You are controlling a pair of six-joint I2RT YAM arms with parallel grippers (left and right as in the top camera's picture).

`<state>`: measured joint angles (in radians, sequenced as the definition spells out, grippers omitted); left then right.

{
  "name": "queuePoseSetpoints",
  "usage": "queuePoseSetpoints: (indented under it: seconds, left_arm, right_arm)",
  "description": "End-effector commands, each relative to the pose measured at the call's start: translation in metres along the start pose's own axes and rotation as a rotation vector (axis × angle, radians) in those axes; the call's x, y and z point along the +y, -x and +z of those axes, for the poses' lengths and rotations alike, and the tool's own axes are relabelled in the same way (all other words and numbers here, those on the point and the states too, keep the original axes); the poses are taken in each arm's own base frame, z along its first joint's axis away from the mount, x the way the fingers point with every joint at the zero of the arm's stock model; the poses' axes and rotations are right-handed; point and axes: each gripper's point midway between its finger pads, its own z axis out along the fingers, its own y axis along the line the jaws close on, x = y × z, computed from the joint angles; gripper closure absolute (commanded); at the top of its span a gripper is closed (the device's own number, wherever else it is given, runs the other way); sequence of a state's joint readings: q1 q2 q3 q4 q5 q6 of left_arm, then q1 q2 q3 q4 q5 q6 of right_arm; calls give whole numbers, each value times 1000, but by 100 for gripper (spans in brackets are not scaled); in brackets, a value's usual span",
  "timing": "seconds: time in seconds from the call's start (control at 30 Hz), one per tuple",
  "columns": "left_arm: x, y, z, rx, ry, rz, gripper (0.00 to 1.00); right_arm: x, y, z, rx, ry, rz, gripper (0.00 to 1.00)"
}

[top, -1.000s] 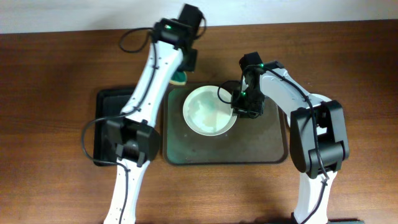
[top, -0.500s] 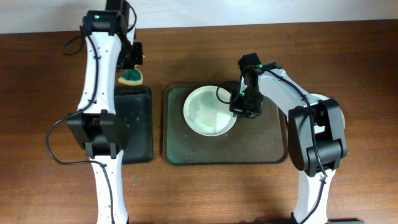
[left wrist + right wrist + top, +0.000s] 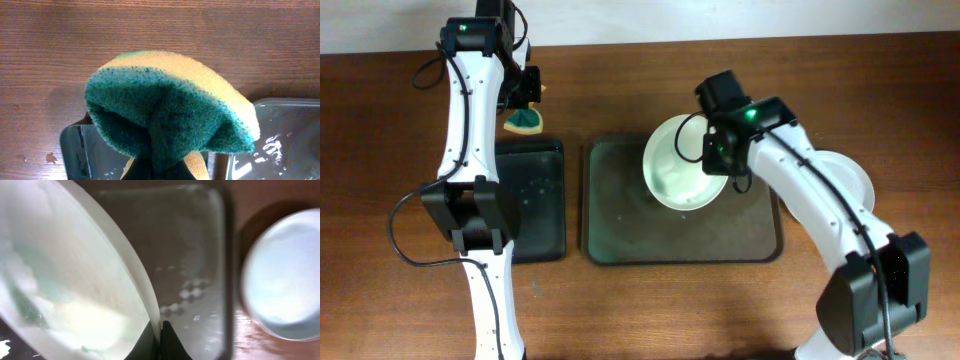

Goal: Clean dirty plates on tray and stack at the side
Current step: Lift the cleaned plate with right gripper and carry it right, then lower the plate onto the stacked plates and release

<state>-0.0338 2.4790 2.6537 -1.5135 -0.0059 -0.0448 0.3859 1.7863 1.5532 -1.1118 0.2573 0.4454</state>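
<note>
Grips one dirty plate [image 3: 670, 165] by its 3 o'clock rim with the right tool [image 3: 158, 338], pinched narrow on the thin white edge. Holds that plate clear above the 12 o'clock half of the tray [image 3: 620, 235], overhanging the tray's far rim in the overhead view. Shows pale green streaks across the plate's face from the right wrist, too blurred to trace. Leaves bare dark floor with a few bright droplets on the tray from 3 to 6 o'clock. Shows a second white plate [image 3: 858, 182] lying flat on the bench [image 3: 400, 200] just off the tray's 3 o'clock side, partly hidden under the right arm [image 3: 820, 210]; cannot tell whether one plate or several there. Clamps a sponge [image 3: 527, 123], green on one face and yellow on the other, in the left tool [image 3: 526, 108], squeezed into a fold. Keeps it at the 12 o'clock edge of the black tray [image 3: 535, 215], at 9 o'clock of the larger tray; hanging above, not touching
</note>
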Motion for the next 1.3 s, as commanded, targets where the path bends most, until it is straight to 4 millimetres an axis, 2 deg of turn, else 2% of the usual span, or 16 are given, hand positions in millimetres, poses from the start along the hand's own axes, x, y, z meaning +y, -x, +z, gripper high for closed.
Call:
queuePoseSetpoints:
  seconds: [0.0,0.07,0.5,0.63,0.73,0.8,0.9,1.03,1.1,1.17,1.27]
  left_arm:
    - [0,6,-6,-28,-14,14,100]
    - [0,6,-6,-28,-14,14,100]
    - [0,6,-6,-30,-14,14,100]
    - [0,6,-6,-30,-14,14,100]
    - [0,6,-6,-30,-14,14,100]
    - [0,6,-6,-30,-14,14,100]
    - [0,6,-6,-29,-14,14,100]
    - [0,6,-6,-29,-14,14,100]
    - [0,6,-6,-29,-14,14,100]
    - [0,6,-6,-29,-14,14,100]
    - [1,6,-6,-29,-13,14,100]
  right_arm:
    - [-23,11,-33,-184,-269,-41,96]
    - [-23,12,-52,-271,-355,-56,96]
    - [9,20,-173,-800,-750,-264,96]
    - [18,17,-190,-877,-784,-280,96]
    - [20,16,-188,-866,-767,-285,96]
    - [22,14,-179,-832,-727,-281,96]
    - [23,9,-150,-716,-591,-221,96]
    - [25,-11,-89,-377,-315,-136,96]
    - [24,-19,-69,-237,-201,-92,96]
    - [24,-21,-57,-129,-79,-84,96]
    - [20,-14,-56,-70,74,-68,96]
